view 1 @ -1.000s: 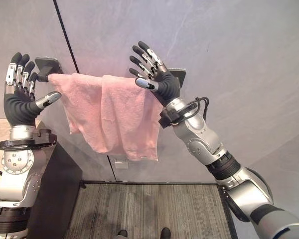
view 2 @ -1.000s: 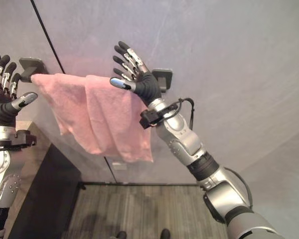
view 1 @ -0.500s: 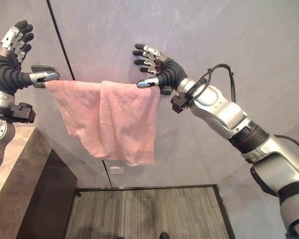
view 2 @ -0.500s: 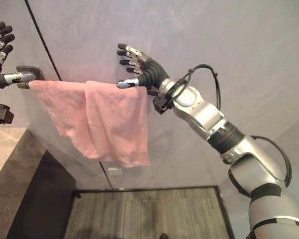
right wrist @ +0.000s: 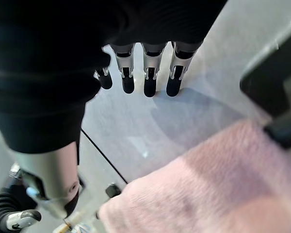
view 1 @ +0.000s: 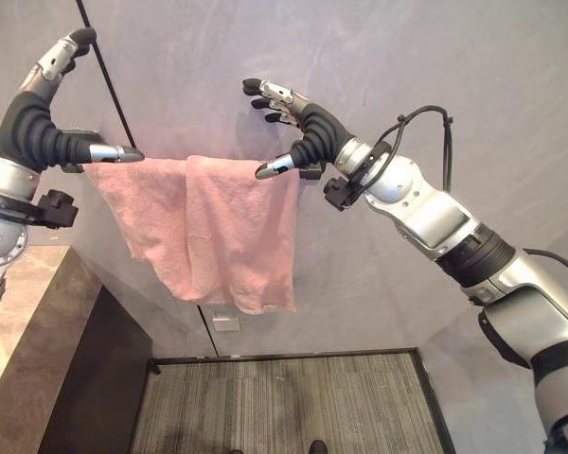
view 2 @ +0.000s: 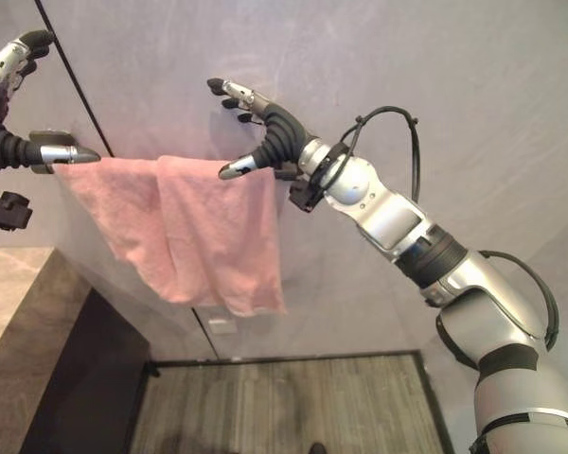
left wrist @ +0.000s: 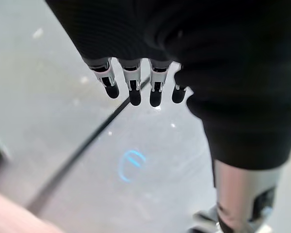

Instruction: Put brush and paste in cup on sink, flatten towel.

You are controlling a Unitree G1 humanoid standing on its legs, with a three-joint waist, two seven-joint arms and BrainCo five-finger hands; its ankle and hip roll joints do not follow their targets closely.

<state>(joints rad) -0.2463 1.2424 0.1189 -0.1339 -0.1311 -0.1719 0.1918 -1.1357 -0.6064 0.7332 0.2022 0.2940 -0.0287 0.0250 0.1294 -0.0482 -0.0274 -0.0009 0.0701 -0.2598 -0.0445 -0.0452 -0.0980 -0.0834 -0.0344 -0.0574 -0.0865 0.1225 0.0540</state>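
A pink towel hangs over a rail on the grey wall, bunched into two overlapping folds, the nearer fold lapping over the other and reaching lower down. The rail itself is covered by the towel; a dark bracket shows at the towel's left end.

The left hand is raised at the towel's left end, fingers straight and spread wide, holding nothing. Its thumb points sideways just above the towel's top left corner; whether it touches the cloth cannot be told. In the left wrist view its fingers reach out straight towards the wall, with a strip of pink at the corner.

The right hand is at the towel's right end, also open wide and holding nothing. Its fingers stretch up above the towel's top edge, and its thumb lies level with that edge, at the top of the nearer fold. In the right wrist view the fingers are straight and apart from the towel, which shows below them beside a dark bracket.

Below the towel's left end stands a stone worktop with a dark side panel. Under the towel lies a grey carpeted floor
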